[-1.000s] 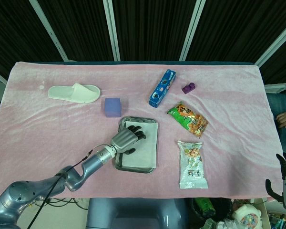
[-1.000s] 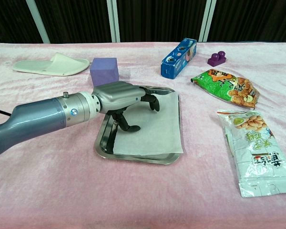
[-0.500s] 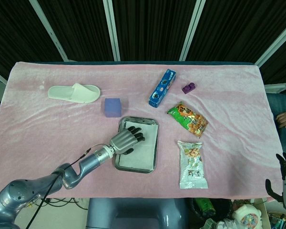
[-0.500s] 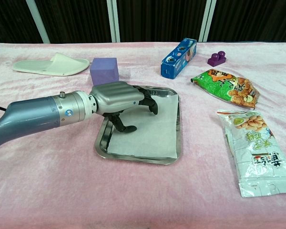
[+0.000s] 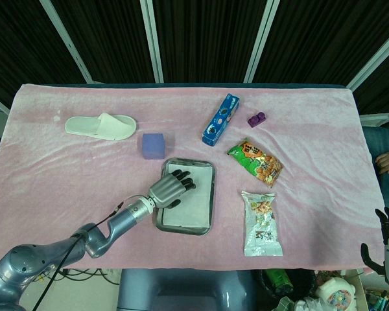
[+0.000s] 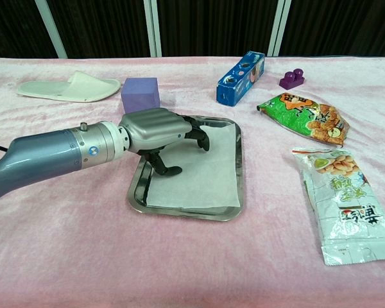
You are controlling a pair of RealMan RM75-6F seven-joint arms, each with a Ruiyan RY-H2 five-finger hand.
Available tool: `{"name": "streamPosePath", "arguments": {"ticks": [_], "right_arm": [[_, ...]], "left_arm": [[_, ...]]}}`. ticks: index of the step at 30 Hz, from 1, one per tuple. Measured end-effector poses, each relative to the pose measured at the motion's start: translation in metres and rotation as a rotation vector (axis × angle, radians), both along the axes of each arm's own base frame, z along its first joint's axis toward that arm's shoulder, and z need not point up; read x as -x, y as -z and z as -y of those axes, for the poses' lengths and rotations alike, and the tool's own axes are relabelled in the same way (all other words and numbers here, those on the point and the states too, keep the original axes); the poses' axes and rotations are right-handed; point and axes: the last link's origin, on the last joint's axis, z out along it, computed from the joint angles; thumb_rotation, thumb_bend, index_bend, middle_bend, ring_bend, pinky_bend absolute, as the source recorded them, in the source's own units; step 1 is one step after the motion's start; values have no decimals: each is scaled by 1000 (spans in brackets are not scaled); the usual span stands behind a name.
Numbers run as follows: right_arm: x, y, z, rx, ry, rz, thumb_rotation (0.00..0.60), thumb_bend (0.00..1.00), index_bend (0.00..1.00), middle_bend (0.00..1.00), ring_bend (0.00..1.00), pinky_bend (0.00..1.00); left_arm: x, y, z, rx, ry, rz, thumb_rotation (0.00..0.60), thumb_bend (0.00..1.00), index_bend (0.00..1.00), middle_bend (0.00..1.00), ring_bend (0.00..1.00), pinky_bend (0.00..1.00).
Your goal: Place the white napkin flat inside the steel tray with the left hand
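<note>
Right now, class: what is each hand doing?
Left hand: fingertips press on the white napkin in the steel tray; holds nothing.
Right hand: off the table edge, open and empty.

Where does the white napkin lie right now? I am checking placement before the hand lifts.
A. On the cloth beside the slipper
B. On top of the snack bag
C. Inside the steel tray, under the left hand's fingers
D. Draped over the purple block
C: the white napkin lies flat within the steel tray, with the left hand over its left part.
</note>
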Motion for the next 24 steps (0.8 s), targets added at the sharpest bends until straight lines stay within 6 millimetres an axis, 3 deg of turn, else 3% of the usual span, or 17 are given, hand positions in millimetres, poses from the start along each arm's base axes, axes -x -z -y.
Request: {"name": "streamPosePath", "arguments": {"ticks": [24], "right_arm": [[0, 0, 0, 1, 4, 2, 600, 393, 0, 0, 87, 153]], "left_arm": [[1, -11, -1, 12, 91, -28, 600, 197, 245, 237, 94, 158]]}}
